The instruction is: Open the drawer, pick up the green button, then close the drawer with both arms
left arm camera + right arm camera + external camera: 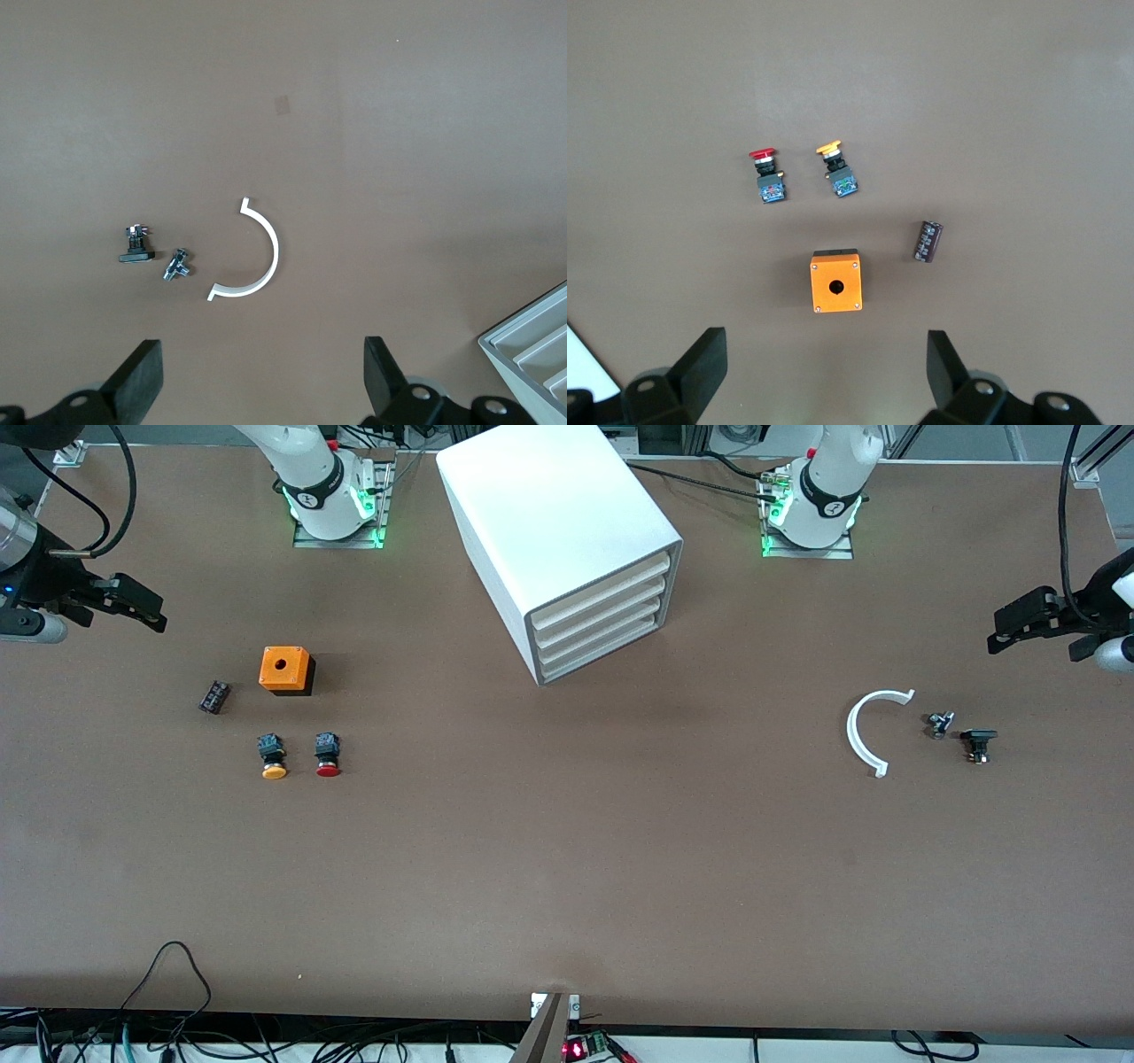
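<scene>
**Three cameras, one table**

A high front camera looks down across the whole table [567, 868] toward the arm bases, with the white cabinet [558, 540] as its central landmark. The left wrist camera looks steeply down from well above the tabletop at the left arm's end; its own left gripper [261, 381] frames the edge, and a corner of the cabinet [532, 354] shows at the margin. It shares with the front view the white curved strip [868, 731] [257, 257] beside the cabinet. The right wrist camera, framed by the right gripper [824, 376], looks down likewise at the cabinet's right-arm side, sharing the orange box [285, 669] [835, 283].
</scene>
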`<state>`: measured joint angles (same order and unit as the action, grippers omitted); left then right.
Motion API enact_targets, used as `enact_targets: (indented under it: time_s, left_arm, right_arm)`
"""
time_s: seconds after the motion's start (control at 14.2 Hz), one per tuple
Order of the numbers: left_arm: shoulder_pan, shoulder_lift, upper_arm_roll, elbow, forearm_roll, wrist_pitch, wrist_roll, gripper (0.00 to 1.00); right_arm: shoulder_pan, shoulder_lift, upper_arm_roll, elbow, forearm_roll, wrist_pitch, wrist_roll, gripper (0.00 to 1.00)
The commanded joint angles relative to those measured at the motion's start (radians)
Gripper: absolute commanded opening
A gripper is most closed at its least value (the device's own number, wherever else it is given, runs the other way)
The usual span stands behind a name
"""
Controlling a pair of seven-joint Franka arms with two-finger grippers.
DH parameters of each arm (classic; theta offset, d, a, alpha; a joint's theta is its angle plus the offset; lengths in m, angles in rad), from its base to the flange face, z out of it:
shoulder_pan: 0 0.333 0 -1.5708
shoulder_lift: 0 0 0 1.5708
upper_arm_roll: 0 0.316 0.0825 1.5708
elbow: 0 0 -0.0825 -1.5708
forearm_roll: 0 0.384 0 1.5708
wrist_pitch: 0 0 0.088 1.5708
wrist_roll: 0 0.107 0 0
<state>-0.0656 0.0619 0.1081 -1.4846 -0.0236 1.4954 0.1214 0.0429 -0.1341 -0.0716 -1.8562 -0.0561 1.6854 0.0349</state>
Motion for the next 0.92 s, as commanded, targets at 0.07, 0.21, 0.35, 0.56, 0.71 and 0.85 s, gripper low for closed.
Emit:
enact_targets:
  time_s: [0.07,0.21,0.35,0.56,0.71,0.85]
  left_arm:
    - [0.004,-0.005,0.004,0.01,-0.01,-0.01,0.023,1.0]
    - [0.003,-0.005,-0.001,0.012,-0.007,-0.01,0.015,1.0]
    - [0.003,-0.005,-0.002,0.012,-0.009,-0.01,0.014,1.0]
    - [0.003,-0.005,-0.002,0.014,-0.012,-0.01,0.02,1.0]
    - [0.0,-0.002,-0.002,0.014,-0.018,-0.007,0.023,1.0]
    - [-0.011,0.01,-0.002,0.014,-0.021,-0.004,0.023,1.0]
  right_arm:
    - [-0.002,-0.009,-0.004,-0.012,0.001,0.033,0.011,1.0]
    - [-0.002,-0.001,-0.004,-0.008,0.001,0.034,0.01,1.0]
    - [-0.002,0.022,-0.004,0.017,0.001,0.028,0.01,1.0]
    - [-0.002,0.047,-0.002,0.052,-0.001,0.01,-0.006,1.0]
    - [0.002,0.06,-0.002,0.066,-0.002,0.0,-0.007,1.0]
    - [0.003,0.088,0.003,0.106,-0.002,-0.025,-0.006,1.0]
